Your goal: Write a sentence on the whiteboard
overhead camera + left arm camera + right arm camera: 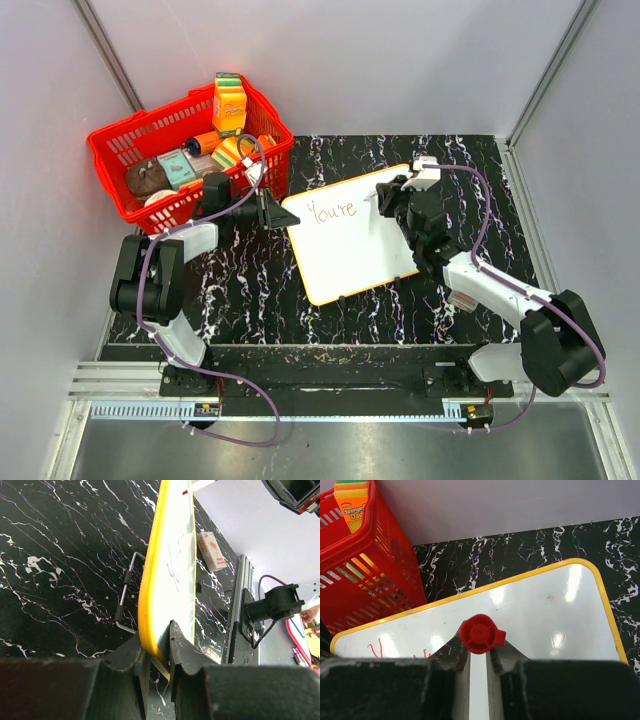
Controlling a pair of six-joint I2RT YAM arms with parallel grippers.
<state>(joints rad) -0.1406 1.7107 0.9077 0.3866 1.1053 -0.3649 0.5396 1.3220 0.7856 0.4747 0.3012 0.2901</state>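
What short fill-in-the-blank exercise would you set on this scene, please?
1. The left tool clamps the whiteboard, whose rim is coloured ____.
2. The right tool grips a marker whose end is coloured ____.
3. The writing on the whiteboard reads "____".

Missing words: yellow; red; You're.

Glossy smooth whiteboard (545, 615), matt marble-patterned table (250, 290), red plastic lattice basket (380, 570).
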